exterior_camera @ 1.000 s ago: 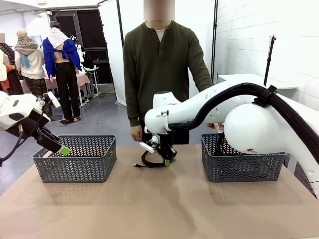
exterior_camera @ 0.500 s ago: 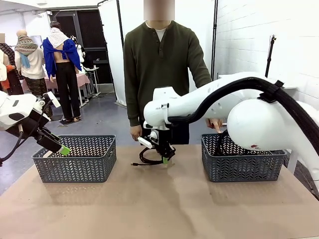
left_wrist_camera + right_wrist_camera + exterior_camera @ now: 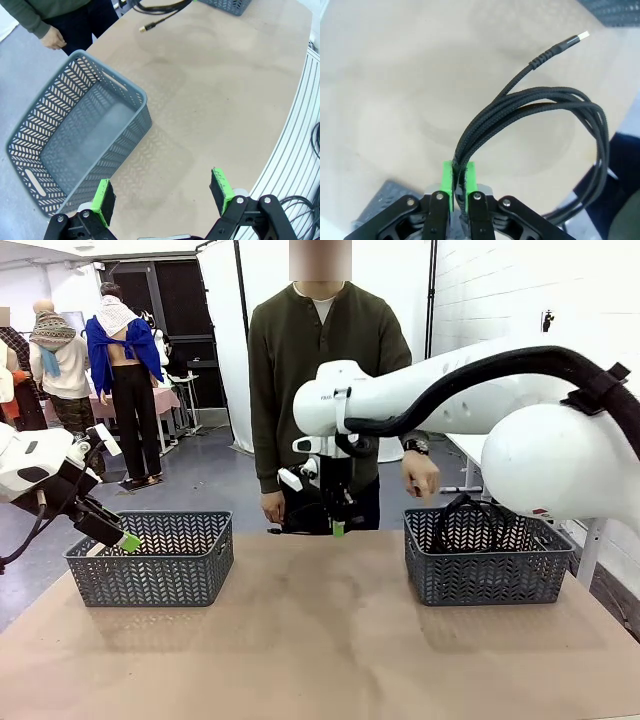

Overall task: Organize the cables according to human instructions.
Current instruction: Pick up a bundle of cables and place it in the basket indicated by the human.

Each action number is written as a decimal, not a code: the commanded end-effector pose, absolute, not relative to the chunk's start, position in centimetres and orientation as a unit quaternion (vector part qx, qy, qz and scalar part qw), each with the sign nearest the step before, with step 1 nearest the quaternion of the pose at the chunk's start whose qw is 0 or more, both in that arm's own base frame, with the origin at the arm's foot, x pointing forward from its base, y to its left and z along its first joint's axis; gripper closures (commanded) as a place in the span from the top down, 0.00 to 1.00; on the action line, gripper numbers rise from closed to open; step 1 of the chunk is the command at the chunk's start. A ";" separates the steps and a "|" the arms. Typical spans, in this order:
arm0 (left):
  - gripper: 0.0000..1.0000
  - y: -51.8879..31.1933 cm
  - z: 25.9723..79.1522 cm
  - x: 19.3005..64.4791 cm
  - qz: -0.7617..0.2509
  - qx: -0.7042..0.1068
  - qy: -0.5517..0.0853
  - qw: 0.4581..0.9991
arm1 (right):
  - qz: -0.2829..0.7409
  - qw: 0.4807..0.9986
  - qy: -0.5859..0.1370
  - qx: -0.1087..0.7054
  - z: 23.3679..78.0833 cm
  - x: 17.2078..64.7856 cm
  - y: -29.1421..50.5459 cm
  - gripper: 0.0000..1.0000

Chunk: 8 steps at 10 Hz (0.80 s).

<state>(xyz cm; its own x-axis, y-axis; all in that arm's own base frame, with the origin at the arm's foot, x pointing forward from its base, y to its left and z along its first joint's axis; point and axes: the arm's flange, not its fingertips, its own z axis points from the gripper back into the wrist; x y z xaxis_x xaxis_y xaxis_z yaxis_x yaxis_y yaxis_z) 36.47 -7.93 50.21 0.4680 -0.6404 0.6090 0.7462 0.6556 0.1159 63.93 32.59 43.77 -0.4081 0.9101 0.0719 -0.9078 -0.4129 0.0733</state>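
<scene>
Front view: my right gripper [image 3: 338, 527] hangs above the far middle of the tan tabletop [image 3: 320, 640], its green pads pressed onto several strands of a thin black braided cable coil [image 3: 300, 518], which is lifted clear of the table and dangles in front of the person in the dark green shirt [image 3: 325, 350]. The person stands at the far edge; one hand [image 3: 421, 476] is raised over the grey plastic herringbone-mesh basket on the right [image 3: 487, 558], the other hand [image 3: 273, 506] hangs low beside the held coil. Black cable loops [image 3: 478, 520] lie inside that right basket. A matching grey mesh basket on the left [image 3: 152, 557] stands well apart from it, and my left gripper [image 3: 125, 540] hovers at its near left corner.

Right wrist view: my two green pads [image 3: 449, 179] are closed tightly on a bundle of braided strands [image 3: 530, 110]; the loops arc up and to the right, and one free end with a small silver plug [image 3: 580, 37] sticks out over the pale table.

Left wrist view: my left fingers [image 3: 104, 199] stand spread wide with nothing between them, above the table edge just beside the left basket [image 3: 80, 135], whose inside is bare. A plug end of the lifted cable [image 3: 150, 25] shows at the far side of the table, near the person's hand [image 3: 54, 38]
</scene>
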 end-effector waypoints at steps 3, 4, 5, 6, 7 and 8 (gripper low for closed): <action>1.00 -7.8 50.1 36.6 -0.406 -0.090 -0.320 0.851 | 0.799 0.600 0.013 0.028 48.0 63.1 27.8 0.00; 1.00 -7.8 50.1 36.6 -0.406 -0.090 -0.320 0.851 | 0.788 0.615 0.010 0.021 48.8 62.7 26.0 0.00; 1.00 -7.8 50.1 36.6 -0.406 -0.090 -0.320 0.851 | 0.777 0.629 0.005 0.014 49.7 62.2 24.0 0.00; 1.00 -7.8 50.1 36.6 -0.406 -0.090 -0.320 0.851 | 0.771 0.637 0.001 0.020 50.3 62.1 22.3 0.00; 1.00 -7.8 50.1 36.6 -0.406 -0.090 -0.320 0.851 | 0.765 0.643 -0.005 0.029 50.6 62.1 20.5 0.00; 1.00 -7.8 50.1 36.6 -0.406 -0.090 -0.320 0.851 | 0.760 0.649 -0.013 0.038 50.8 62.1 18.9 0.00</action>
